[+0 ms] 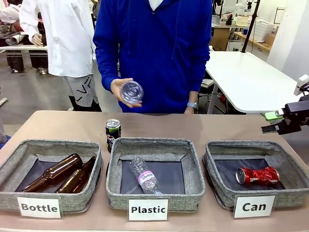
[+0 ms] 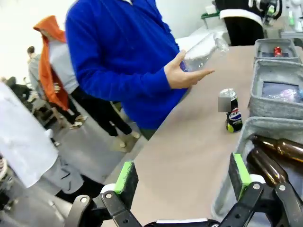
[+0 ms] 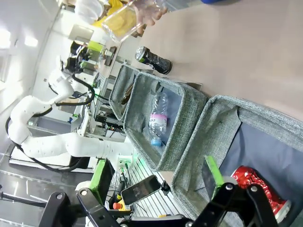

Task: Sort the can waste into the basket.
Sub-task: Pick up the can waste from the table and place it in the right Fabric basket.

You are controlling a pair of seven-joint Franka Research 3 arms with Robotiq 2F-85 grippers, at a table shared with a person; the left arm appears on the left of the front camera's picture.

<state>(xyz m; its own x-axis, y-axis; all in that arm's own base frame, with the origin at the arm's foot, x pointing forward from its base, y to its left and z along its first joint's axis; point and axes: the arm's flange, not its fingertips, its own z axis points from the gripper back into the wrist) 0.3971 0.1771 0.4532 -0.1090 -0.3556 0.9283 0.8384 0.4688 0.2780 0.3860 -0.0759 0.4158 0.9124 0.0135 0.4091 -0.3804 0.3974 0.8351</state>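
A crushed red can (image 1: 257, 175) lies inside the grey basket labelled "Can" (image 1: 218, 191) at the right. An intact dark can (image 1: 113, 131) with a green band stands upright on the table, behind the gap between the other two baskets. My right gripper (image 1: 271, 122) hangs open above the far right corner of the Can basket. Its wrist view shows the open right gripper (image 3: 156, 174), the red can (image 3: 258, 187) in the Can basket (image 3: 213, 127) and the dark can (image 3: 154, 59). My left gripper (image 2: 182, 175) is open over the table's left end, with the dark can (image 2: 231, 111) ahead of it.
A person in a blue top holds a clear plastic bottle (image 1: 131, 91) over the far table edge. The "Bottle" basket (image 1: 9, 166) holds two brown glass bottles (image 1: 63, 175). The "Plastic" basket (image 1: 193, 174) holds a clear bottle (image 1: 145, 176).
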